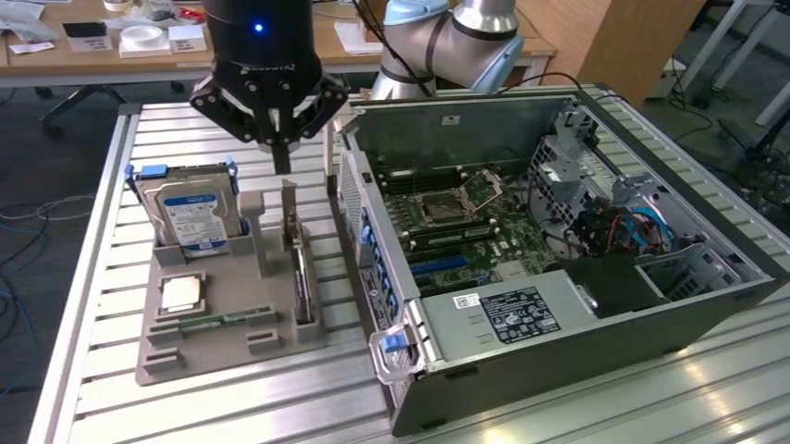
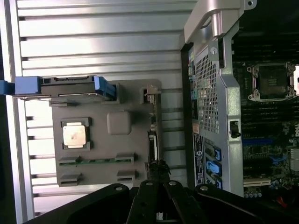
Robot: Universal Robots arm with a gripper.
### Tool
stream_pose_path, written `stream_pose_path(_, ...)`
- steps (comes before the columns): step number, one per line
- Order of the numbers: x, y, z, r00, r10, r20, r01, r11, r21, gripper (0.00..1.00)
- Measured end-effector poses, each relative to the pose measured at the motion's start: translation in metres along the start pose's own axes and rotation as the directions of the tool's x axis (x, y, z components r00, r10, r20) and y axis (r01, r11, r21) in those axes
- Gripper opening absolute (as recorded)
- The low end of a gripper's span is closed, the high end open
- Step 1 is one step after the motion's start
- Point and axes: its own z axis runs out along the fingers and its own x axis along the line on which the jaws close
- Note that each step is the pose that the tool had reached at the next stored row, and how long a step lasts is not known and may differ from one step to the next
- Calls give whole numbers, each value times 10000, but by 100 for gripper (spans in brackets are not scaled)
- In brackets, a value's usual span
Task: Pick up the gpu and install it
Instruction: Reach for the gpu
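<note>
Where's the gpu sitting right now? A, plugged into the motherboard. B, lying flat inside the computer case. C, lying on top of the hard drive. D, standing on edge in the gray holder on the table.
D: the gpu stands on its edge in a slot of the gray holder, outside the computer case.

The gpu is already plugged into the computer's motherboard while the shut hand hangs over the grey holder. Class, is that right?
Not quite. The exterior view shows the gpu standing on edge in the grey holder, not in the motherboard. The shut hand does hang over the holder.
</note>
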Motion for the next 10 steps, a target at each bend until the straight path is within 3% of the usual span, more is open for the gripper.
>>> stream_pose_path(10, 16, -94, -5, 10000, 0, 0, 0, 10000, 0, 11)
